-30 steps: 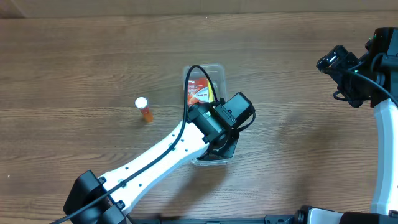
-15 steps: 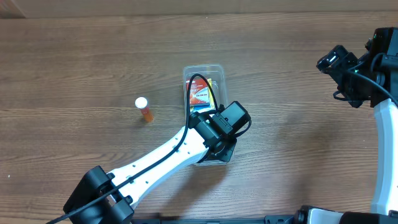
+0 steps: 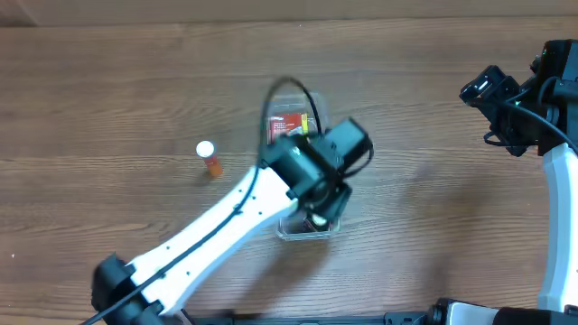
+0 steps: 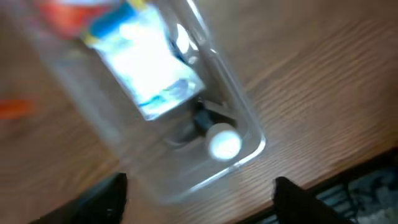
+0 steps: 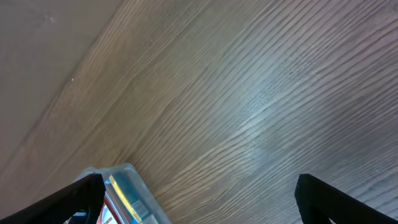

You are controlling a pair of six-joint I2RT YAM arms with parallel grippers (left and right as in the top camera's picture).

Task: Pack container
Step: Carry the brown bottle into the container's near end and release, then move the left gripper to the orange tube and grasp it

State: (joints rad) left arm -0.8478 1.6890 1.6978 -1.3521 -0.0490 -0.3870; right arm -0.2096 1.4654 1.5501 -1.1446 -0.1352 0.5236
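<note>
The overhead camera looks straight down from well above the brown wood-grain table (image 3: 135, 90). My left wrist camera looks down, close and blurred, on one end of the clear plastic rectangular container (image 4: 249, 124), with my dark fingertips (image 4: 112, 196) at the lower edge of its view. My right wrist camera tilts across bare table from farther off. That container's corner shows at its lower left, so all three views share it.

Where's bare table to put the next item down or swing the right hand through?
Widest free patch: the table between the container and the right arm. Also free: the stretch left of the bottle, out to the edge. Crowded: over the container, where the left arm hangs; the bottle-to-container gap is narrow.
</note>
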